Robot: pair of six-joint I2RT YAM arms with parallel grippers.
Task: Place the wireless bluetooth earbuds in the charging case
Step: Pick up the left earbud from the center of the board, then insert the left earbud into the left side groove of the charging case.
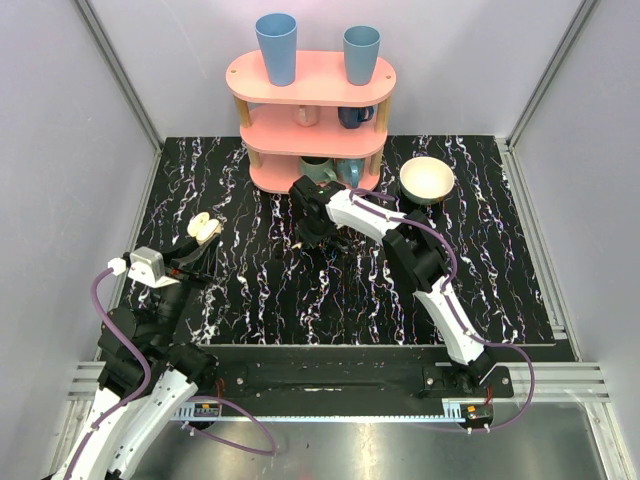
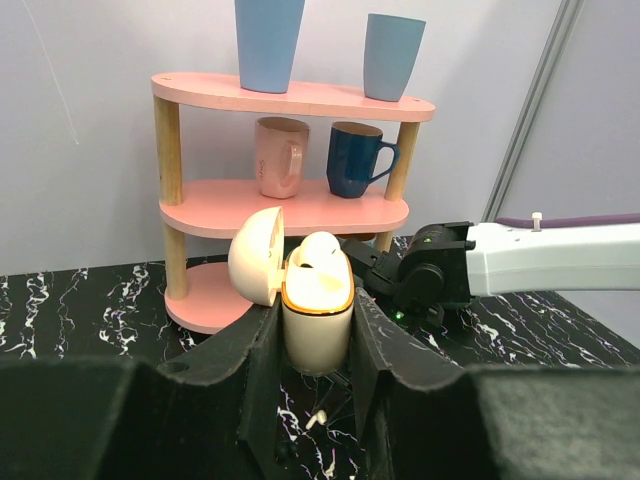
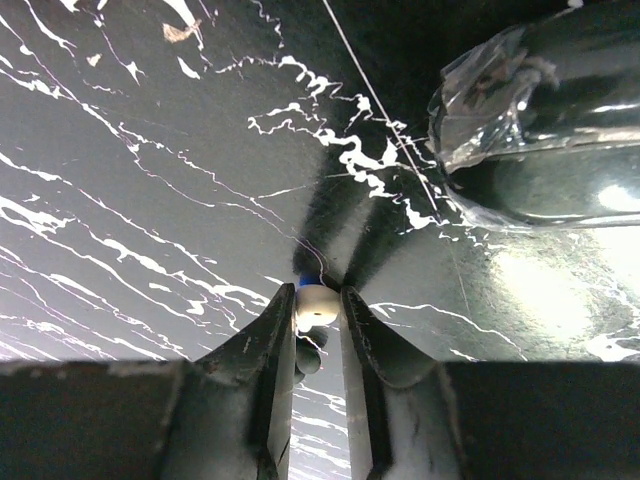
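The charging case (image 2: 317,325) is cream-white with a gold rim, and its lid (image 2: 256,255) is swung open to the left. My left gripper (image 2: 318,312) is shut on its sides and holds it upright above the table's left side (image 1: 203,228). One off-white earbud (image 2: 320,248) sits in the top of the case. The other earbud (image 3: 318,306) is held just above the black marbled table between the fingertips of my right gripper (image 3: 318,298). Both pads touch it. That gripper (image 1: 303,240) points down at the table just in front of the shelf.
A pink three-tier shelf (image 1: 312,110) with cups and mugs stands at the back. A round cream bowl (image 1: 427,180) sits to its right. In the right wrist view a shiny dark rounded thing (image 3: 545,130) lies close beyond the fingers.
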